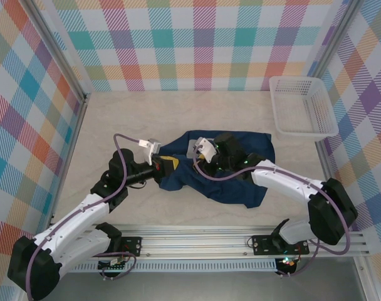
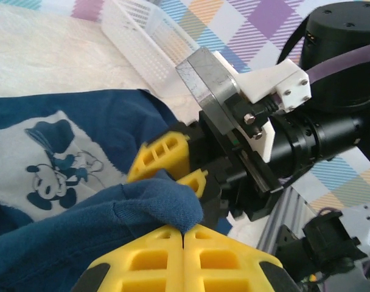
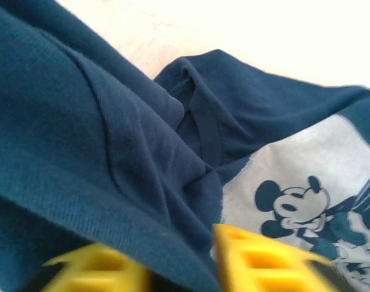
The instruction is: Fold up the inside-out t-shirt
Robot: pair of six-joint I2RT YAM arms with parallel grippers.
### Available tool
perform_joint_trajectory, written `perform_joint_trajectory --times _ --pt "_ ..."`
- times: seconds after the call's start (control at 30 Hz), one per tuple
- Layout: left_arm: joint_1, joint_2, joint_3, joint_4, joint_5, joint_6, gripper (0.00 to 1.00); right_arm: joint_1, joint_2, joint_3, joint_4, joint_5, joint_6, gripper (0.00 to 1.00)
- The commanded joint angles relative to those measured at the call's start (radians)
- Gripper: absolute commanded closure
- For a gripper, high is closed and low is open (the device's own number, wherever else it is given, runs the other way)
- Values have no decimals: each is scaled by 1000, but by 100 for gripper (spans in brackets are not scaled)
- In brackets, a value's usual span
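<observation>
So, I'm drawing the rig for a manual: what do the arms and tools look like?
Left arm and right arm: white links, black joints, a purple cable looped along each. Left tool and right tool: yellow fingers with square cut-outs, black bodies, white brackets.

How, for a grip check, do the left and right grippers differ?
The left gripper is shut, pinching a fold of the t-shirt; the right gripper has fingers apart with cloth between. The left gripper meets the shirt's left edge; the right gripper reaches across it. Both have yellow fingers.
</observation>
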Motion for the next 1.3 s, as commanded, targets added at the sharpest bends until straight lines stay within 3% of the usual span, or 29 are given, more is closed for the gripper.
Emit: perform_joint_trajectory --times 0.0,0.03,0.1,0.2,0.4,0.57,0.67,0.77,0.9,1.0,1.07,1.17,1.27 --pt "11 -21 39 -116 -206 20 100 -43 -26 58 40 -138 138 94" --pt "11 -17 40 -158 -285 20 100 -70 -41 52 57 -205 199 99" --pt "11 6 38 -225 -414 22 100 -124 -77 12 153 -371 353 100" --pt "11 68 51 -274 -443 43 91 -145 -85 -12 251 -495 516 100" --pt "-11 91 85 -307 -416 50 67 -144 -48 -50 407 -542 696 100" --pt "-72 -10 100 -352 -428 54 58 -147 -18 -51 452 -530 757 100" --pt "-112 -71 99 -368 -398 59 59 -152 -8 -30 407 -501 774 100" --pt "-166 -88 85 -301 -246 73 68 -161 9 -11 375 -490 809 100" --pt "-270 38 115 -219 -146 92 71 -184 35 -6 385 -501 877 100" --pt "-301 168 171 -186 -166 89 71 -190 46 -13 421 -519 925 100" --pt "-301 222 191 -172 -235 77 71 -195 44 -14 419 -521 936 100" --pt "-296 270 208 -178 -339 82 71 -204 36 -20 419 -521 945 100" --pt "-277 319 224 -189 -364 78 71 -210 29 -28 418 -523 949 100"
